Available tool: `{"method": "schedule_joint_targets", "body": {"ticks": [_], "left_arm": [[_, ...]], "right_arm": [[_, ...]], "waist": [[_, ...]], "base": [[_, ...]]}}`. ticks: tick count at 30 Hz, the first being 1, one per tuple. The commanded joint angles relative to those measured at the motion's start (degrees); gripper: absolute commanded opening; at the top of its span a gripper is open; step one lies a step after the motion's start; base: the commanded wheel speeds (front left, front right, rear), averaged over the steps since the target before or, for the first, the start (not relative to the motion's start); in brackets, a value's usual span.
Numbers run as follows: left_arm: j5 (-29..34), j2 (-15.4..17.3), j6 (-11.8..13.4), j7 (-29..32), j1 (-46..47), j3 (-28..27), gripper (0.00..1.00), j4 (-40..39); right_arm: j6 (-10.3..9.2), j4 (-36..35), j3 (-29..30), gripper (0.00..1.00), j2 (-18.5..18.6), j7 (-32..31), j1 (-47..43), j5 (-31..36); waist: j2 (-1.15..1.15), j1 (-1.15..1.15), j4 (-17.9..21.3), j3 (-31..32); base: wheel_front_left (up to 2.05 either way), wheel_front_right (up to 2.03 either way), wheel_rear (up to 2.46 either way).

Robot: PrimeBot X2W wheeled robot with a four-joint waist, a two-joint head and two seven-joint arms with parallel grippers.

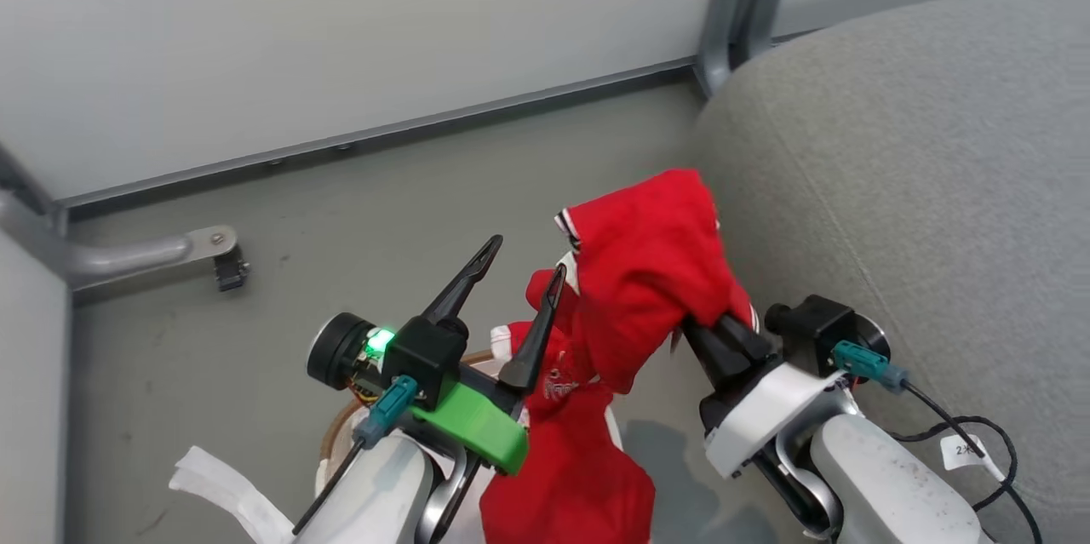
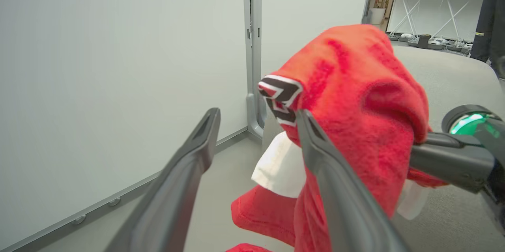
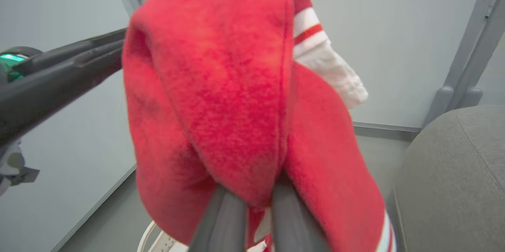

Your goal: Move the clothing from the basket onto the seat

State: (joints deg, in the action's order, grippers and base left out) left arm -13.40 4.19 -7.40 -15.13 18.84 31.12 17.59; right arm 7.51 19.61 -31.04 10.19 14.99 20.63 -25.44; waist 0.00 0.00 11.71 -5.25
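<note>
Your right gripper (image 1: 722, 329) pinches the clothing (image 1: 647, 272), raised beside the seat; your left gripper (image 1: 527, 256) is spread, holding nothing.

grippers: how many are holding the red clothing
1. The right gripper is shut on the clothing, held up beside the seat. The left gripper is open next to the cloth, gripping nothing.

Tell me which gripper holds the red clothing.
The right gripper: its fingers are shut on the clothing. The left gripper stands open beside it.
</note>
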Motion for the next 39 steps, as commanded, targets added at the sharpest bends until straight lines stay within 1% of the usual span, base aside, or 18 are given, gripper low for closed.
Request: {"method": "schedule_joint_targets", "body": {"ticks": [1, 3, 6, 10, 12, 14, 17, 18, 21, 27, 29, 31, 32, 33, 34, 35, 36, 39], "left_arm": [[0.74, 0.21, -0.09, -0.03, -1.34, -0.82, 1.0, -0.4], [1.39, 0.24, -0.1, -0.04, -1.43, -1.27, 1.0, -0.88], [2.04, 0.53, -0.1, -0.04, -1.21, -1.89, 1.0, -1.06], [2.29, 0.61, -0.1, -0.04, 0.49, -0.82, 1.0, -1.03], [2.16, 1.32, -0.1, -0.04, 1.25, -0.09, 1.0, -0.54], [2.4, 2.31, -0.1, -0.04, 2.28, 0.32, 1.0, -0.25], [2.76, 3.45, -0.1, -0.04, 3.97, 1.38, 1.0, 0.19], [2.93, 4.41, -0.1, -0.04, 5.37, 2.01, 1.0, 0.48], [3.06, 5.96, -0.1, -0.04, 7.7, 2.98, 1.0, 0.9], [3.56, 7.97, -0.1, -0.04, 11.83, 4.14, 1.0, 1.28], [3.74, 8.38, -0.1, -0.04, 12.98, 4.41, 1.0, 1.41], [3.9, 8.81, -0.1, -0.04, 13.59, 4.19, 1.0, 1.73], [3.97, 8.9, -0.1, -0.04, 13.77, 4.2, 1.0, 1.74], [4.0, 8.88, -0.1, -0.04, 13.91, 4.13, 1.0, 1.77], [3.96, 8.83, -0.1, -0.04, 14.0, 4.14, 1.0, 1.8], [3.9, 8.79, -0.1, -0.04, 14.01, 4.2, 1.0, 1.87], [3.83, 8.79, -0.1, -0.04, 13.92, 4.09, 1.0, 2.01], [4.88, 9.14, 0.14, -0.04, 13.69, 2.77, 1.0, 1.85]], "right_arm": [[-0.04, -0.73, 1.19, 0.0, 0.07, 0.29, -0.44, 0.54], [-0.04, -1.28, 2.8, 0.0, 0.39, 0.29, -0.78, 0.94], [-0.04, -1.99, 5.37, 0.0, 0.82, 0.29, -0.38, 1.48], [-0.04, -1.92, 10.01, 0.0, 2.08, 0.29, 1.38, 2.61], [-0.04, -1.39, 12.46, 0.0, 2.57, 0.29, 3.75, 3.29], [-0.04, -0.05, 15.03, 0.0, 2.26, 0.29, 6.42, 1.89], [-0.04, 2.39, 17.94, 0.0, 4.0, 0.29, 12.23, 1.66], [-0.04, 4.51, 20.29, 0.0, 5.11, 0.29, 16.47, 1.73], [-0.04, 8.22, 24.03, 0.0, 7.46, 0.29, 23.3, 3.51], [-0.04, 16.83, 31.96, 0.0, 11.76, 0.28, 34.44, 8.14], [-0.04, 19.71, 34.48, 0.0, 12.4, 0.29, 36.72, 9.43], [-0.04, 22.7, 37.68, 0.0, 11.71, 0.28, 38.61, 8.73], [-0.04, 24.32, 39.61, 0.12, 11.41, 0.28, 39.15, 7.95], [-0.04, 25.86, 41.25, 0.16, 11.66, 0.29, 39.57, 8.19], [-0.04, 26.77, 41.77, 0.4, 12.04, 0.29, 39.48, 9.1], [-0.04, 27.86, 42.35, 0.76, 12.14, 0.29, 38.72, 9.83], [-0.04, 28.76, 43.27, 1.0, 11.91, 0.29, 37.86, 10.13], [-0.04, 30.37, 45.1, 1.0, 10.67, 0.29, 34.28, 11.54]], "waist": [[0.0, 0.0, 11.66, -3.35], [0.0, 0.0, 14.59, -4.26], [0.0, 0.0, 17.99, -6.07], [0.0, 0.0, 18.87, -9.04], [0.0, 0.0, 19.04, -11.31], [0.0, 0.0, 19.07, -13.73], [0.0, 0.0, 17.93, -17.77], [0.0, 0.0, 16.83, -20.62], [0.0, 0.0, 14.9, -24.91], [0.0, 0.0, 11.56, -31.84], [0.0, 0.0, 10.72, -33.57], [0.0, 0.0, 10.19, -34.81], [0.0, 0.0, 9.97, -35.1], [0.0, 0.0, 9.66, -35.35], [0.0, 0.0, 9.42, -35.4], [0.0, 0.0, 9.11, -35.27], [0.0, 0.0, 8.92, -35.03], [0.0, 0.0, 8.7, -33.66]], "base": [[0.0, 0.0, 0.0], [0.0, 0.0, 0.0], [0.0, 0.0, 0.0], [0.0, 0.0, 0.0], [0.0, 0.0, 0.0], [0.0, 0.0, 0.0], [0.0, 0.0, 0.0], [0.0, 0.0, 0.0], [0.0, 0.0, 0.0], [0.0, 0.0, 0.0], [0.0, 0.0, 0.0], [0.0, 0.0, 0.0], [0.0, 0.0, 0.0], [0.0, 0.0, 0.0], [0.0, 0.0, 0.0], [0.0, 0.0, 0.0], [0.0, 0.0, 0.0], [0.0, 0.0, 0.0]]}}
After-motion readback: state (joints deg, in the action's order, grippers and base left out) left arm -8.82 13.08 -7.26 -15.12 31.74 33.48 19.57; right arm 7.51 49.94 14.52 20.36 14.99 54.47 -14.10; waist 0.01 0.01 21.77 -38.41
